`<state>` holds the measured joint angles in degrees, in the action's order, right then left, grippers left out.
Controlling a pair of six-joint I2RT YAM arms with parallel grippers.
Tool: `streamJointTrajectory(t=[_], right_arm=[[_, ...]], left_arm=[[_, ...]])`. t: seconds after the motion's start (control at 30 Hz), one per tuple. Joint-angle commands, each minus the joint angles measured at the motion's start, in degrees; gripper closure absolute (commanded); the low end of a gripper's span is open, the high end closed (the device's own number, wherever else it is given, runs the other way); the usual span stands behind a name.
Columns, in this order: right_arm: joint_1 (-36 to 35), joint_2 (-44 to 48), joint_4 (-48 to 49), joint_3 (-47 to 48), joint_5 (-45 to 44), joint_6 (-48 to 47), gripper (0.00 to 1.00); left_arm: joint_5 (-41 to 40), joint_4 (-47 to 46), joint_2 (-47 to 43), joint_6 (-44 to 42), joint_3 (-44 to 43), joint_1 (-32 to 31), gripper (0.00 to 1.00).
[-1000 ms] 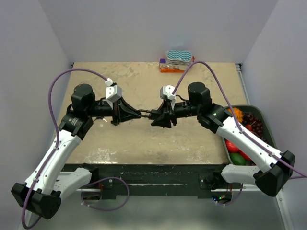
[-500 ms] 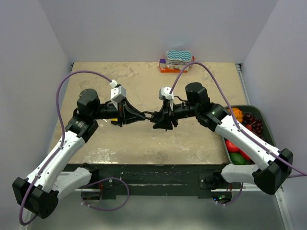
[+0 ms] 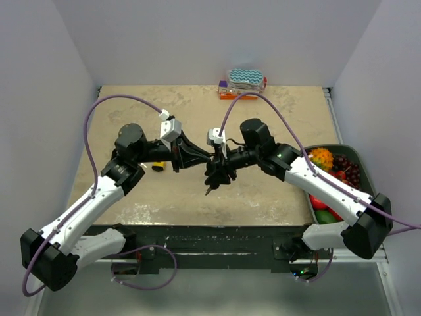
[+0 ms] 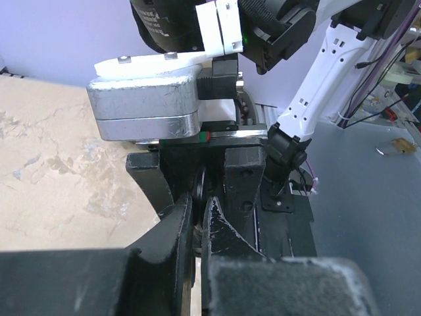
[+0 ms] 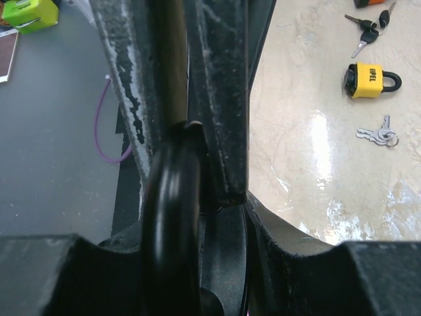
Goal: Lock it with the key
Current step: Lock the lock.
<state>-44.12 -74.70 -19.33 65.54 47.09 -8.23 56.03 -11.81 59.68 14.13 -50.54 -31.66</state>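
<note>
Now your two arms have closed in on each other over the last second. In the top view the left arm has reached further toward the middle. The right wrist has swung in and tipped downward, so the meeting point sits nearer the front edge of the table [image 3: 276, 112] than before.

The left gripper [image 3: 197, 158] has its fingers nearly together, pinching a thin dark piece [image 4: 197, 192]. I take that for the lock's shackle, though its shape is hidden.

The right gripper [image 3: 216, 172] is clamped on the lock's body, whose dark shackle [image 5: 172, 217] runs up between its fingers in the right wrist view. The lock body itself is out of sight below.

Both grippers are tip to tip in the air above the table, so the lock and its presumed shackle sit right at that junction. To me, the tilt suggests you are turning or seating the shackle, not merely lining it up. You cannot confirm from these views that it has turned.

A yellow padlock [image 5: 370, 80] and a bunch of keys [image 5: 376, 135] lie on the table, well apart from the grippers.
</note>
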Motion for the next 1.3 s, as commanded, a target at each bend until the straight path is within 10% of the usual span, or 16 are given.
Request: streamJointTrajectory(t=[0.0,0.33,0.6,1.27], right_arm=[[-1.9,2.2,25.2,4.6,0.4,1.5,1.00],[1.1,6.3,13.5,3.3,-0.6,-2.4,1.00],[1.1,3.8,12.1,5.4,1.0,-3.4,1.00],[1.1,2.6,3.2,6.8,2.0,-9.4,1.00]], left_arm=[[7.5,11.3,4.3,-4.5,3.0,-4.5,1.00],[9.5,36.5,1.1,-25.2,-2.7,8.5,1.00],[9.5,33.1,1.6,-24.9,-3.0,8.5,1.00],[4.4,38.3,0.4,-28.5,-12.2,8.5,0.53]])
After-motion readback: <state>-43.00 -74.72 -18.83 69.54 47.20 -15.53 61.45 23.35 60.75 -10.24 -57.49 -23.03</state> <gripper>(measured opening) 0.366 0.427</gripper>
